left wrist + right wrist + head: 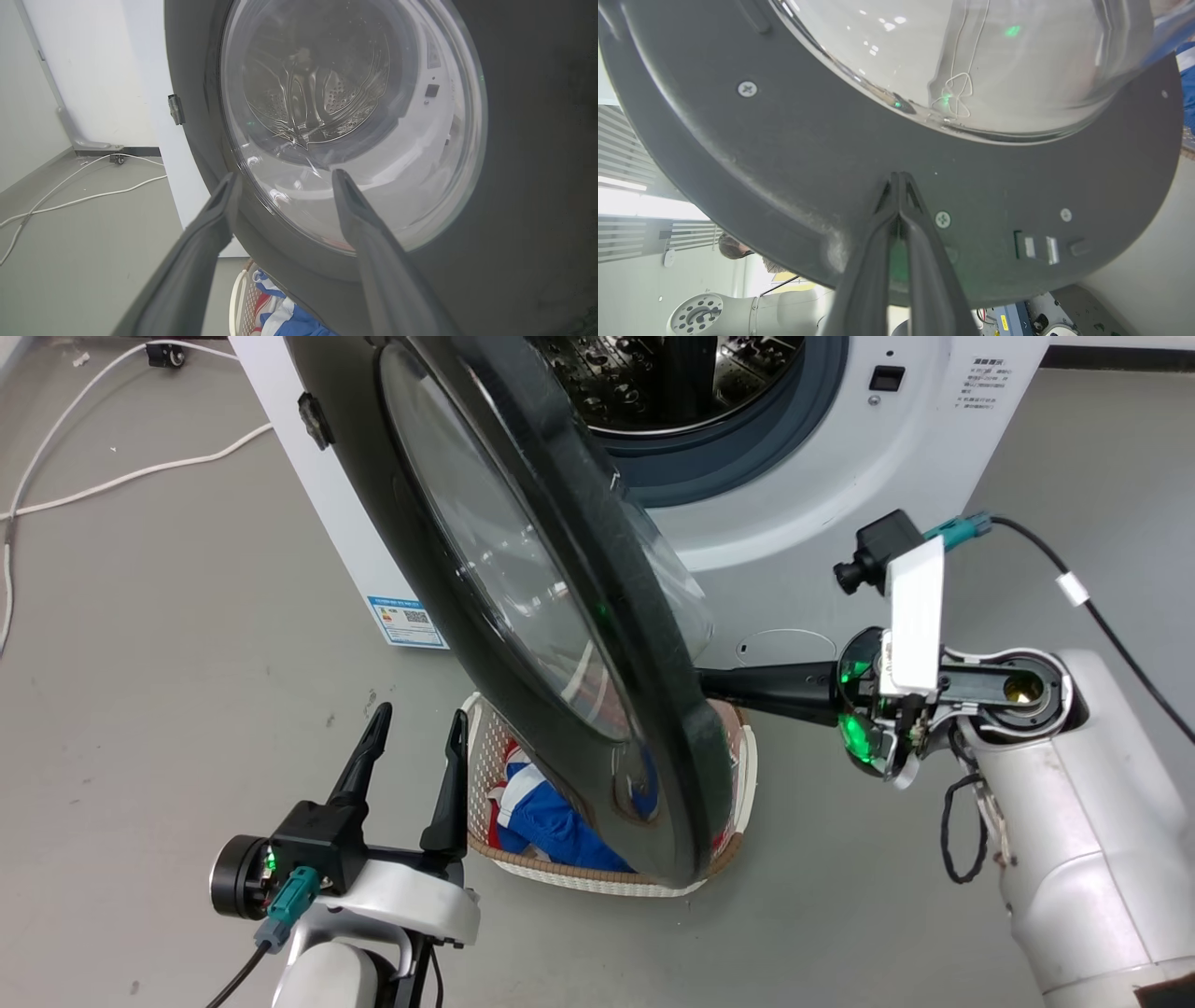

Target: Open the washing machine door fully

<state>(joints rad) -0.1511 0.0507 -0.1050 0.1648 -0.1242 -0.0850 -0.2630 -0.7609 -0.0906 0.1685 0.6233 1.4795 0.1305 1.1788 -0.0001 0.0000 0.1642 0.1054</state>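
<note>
The washing machine door [597,569] stands swung out from the white machine [794,495], its rim edge-on to me, with the steel drum [653,373] exposed behind it. My right gripper [899,176] is shut with nothing in it, and its joined tips press on the door's dark inner face [784,154] just below the glass bowl. Seen from the head, its fingers [775,691] reach behind the door's lower rim. My left gripper [415,723] is open at the lower left, apart from the door. Its wrist view faces the door's outer glass [355,116].
A white woven basket [747,775] with blue and red clothes [551,826] sits on the floor under the door, right beside my left fingers. White cables [112,476] trail over the grey floor at the left. A person [733,247] shows past the door's edge.
</note>
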